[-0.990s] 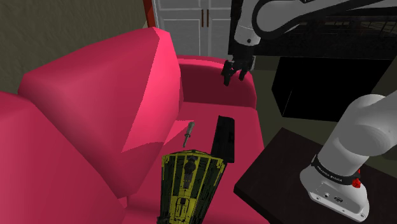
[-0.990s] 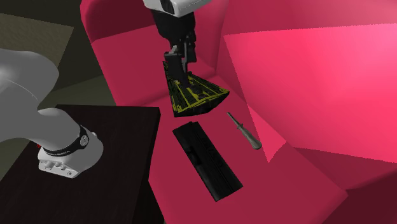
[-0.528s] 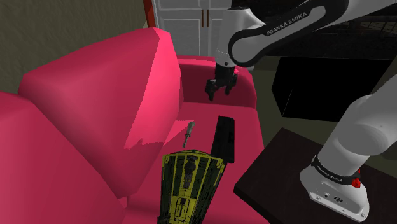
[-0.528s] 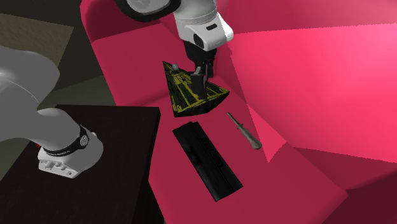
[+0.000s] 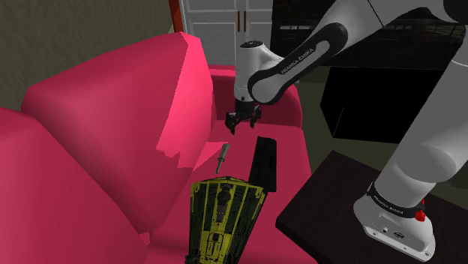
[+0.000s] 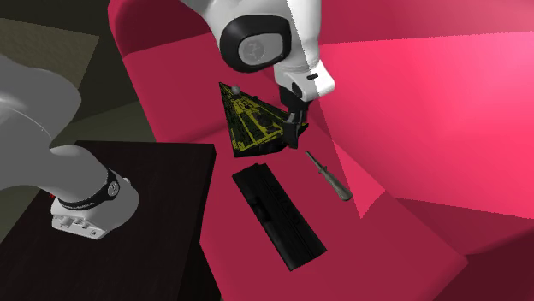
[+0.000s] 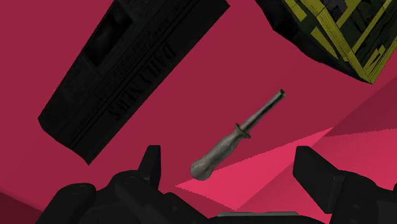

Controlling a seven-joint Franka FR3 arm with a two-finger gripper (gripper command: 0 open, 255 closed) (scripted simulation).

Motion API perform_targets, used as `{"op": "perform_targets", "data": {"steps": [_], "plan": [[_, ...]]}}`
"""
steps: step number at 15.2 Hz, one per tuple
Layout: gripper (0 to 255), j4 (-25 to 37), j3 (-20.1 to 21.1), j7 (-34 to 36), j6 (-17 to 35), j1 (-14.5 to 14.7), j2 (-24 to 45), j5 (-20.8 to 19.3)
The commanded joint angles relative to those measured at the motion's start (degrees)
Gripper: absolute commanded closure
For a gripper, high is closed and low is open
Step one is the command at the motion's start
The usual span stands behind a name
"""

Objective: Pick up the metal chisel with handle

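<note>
Grey all over, the chisel (image 7: 236, 135) lies flat on the seat of a pink sofa (image 5: 97, 112), close to the foot of the back cushion. Its thick handle end points toward the hand (image 5: 242, 121), which hovers well above the seat and off past that end, with its black fingers (image 7: 151, 167) spread wide, touching nothing. A long black case (image 5: 264, 163) lies beside the chisel on the seat, apart from it. A yellow and black wedge-shaped thing (image 5: 221, 217) sits beyond the chisel's thin end.
</note>
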Motion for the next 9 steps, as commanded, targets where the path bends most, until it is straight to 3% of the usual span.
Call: {"op": "perform_targets", "data": {"steps": [1, 9], "plan": [[0, 2.35, 0.12, 4.51, 1.62, 0.39, 4.96, -3.42], [0, 15.43, -4.21, 17.84, 4.00, 5.63, 24.06, -13.42]]}}
